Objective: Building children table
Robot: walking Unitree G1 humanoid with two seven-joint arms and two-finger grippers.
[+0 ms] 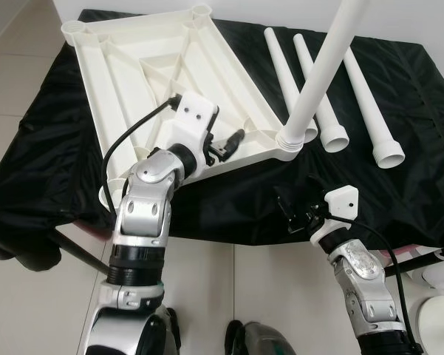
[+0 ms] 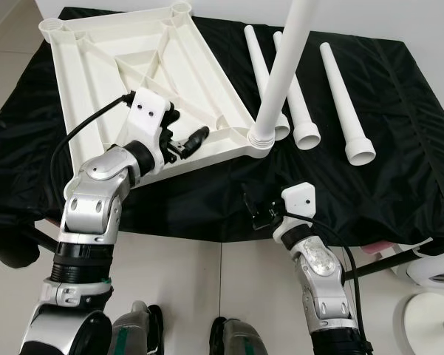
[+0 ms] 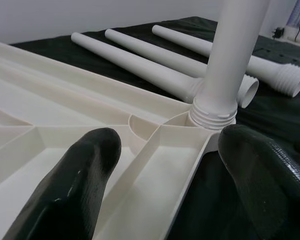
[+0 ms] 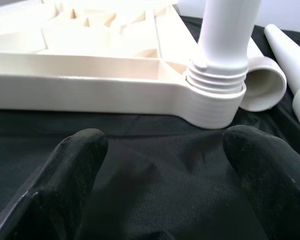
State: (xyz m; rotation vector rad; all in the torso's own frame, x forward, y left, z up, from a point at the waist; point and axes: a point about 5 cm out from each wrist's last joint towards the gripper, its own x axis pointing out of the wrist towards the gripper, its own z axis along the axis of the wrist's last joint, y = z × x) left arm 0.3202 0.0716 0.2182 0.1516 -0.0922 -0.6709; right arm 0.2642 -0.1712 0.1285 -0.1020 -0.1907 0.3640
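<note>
— Fingers first: what do we see on our left gripper (image 1: 227,144)?

— Both black fingers (image 3: 72,185) are spread wide with nothing between them. We hold them just over the near edge of the white tabletop (image 1: 151,89), which lies upside down on the black cloth (image 1: 399,111), its ribbed underside facing up. From the left wrist view one finger hangs above a rib compartment and the other sits past the tabletop's rim, over the cloth.

— And our right gripper (image 2: 257,209)?

— Its fingers (image 4: 75,170) are also apart and empty. It hovers low over the cloth, near the tabletop's closest right corner but not touching it.

— Where is the standing leg (image 1: 326,63)?

— It stands upright in that same corner socket (image 1: 295,142), leaning slightly away towards the right. In the right wrist view we can see its threaded collar seated at the socket's mouth, with a few thread rings still showing above the rim.

— The other legs?

— Three loose legs (image 1: 373,111) lie on the cloth beside the tabletop, on our right, roughly side by side, with their wide open ends towards us. The nearest one lies close behind the standing leg.

— Other sockets?

— The two far corner sockets (image 1: 75,28) are open.

— Beneath us?

— Pale floor tiles (image 1: 29,66) around the cloth.
</note>
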